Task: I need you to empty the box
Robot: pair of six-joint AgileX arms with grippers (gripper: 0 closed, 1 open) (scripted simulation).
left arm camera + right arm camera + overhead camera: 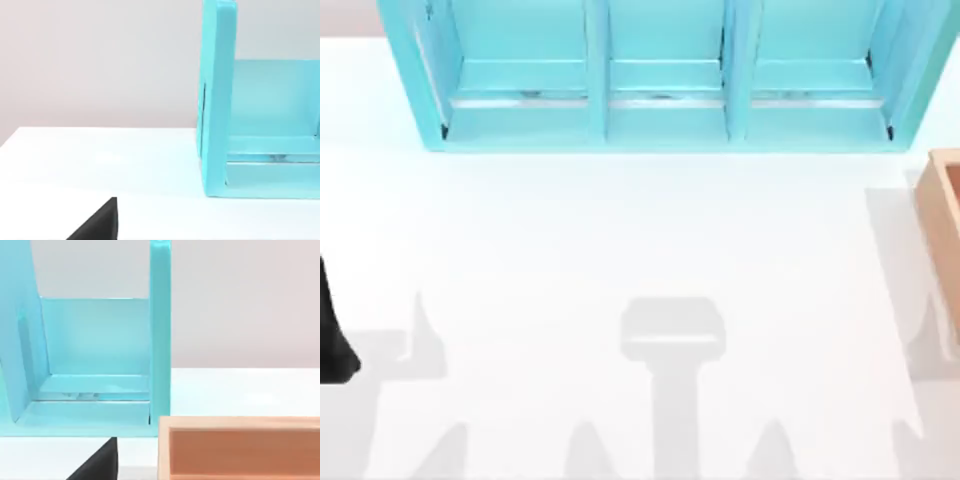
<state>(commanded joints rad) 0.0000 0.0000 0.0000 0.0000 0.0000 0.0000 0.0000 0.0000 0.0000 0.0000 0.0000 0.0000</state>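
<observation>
From above, the nearest part of the white table (620, 250) carries only grey shadows thrown by my two arms and the camera mount. My left arm (332, 330) is a dark shape parked at the table's left edge, well apart from everything else. In the left wrist view a black wedge, part of the left gripper (97, 222), pokes in over the table; I cannot tell whether its fingers are spread or closed. The right wrist view has a matching black wedge of the right gripper (97, 460), and again I cannot tell how its fingers stand.

Farther out, at the table's right edge, sits the box (945, 225), light tan with thick walls and a darker orange-brown inside. It is cut off by the frame's edge, so I cannot see what lies in it. The right wrist view looks across its near wall into the inside (240, 450), which suggests the right arm is the one placed to reach it.

Farthest back, the turquoise shelf unit (660, 80) stands along the far side, its three compartments open toward me. The box sits just beside its right end, apart from it. I judge the emptying has not yet begun.
</observation>
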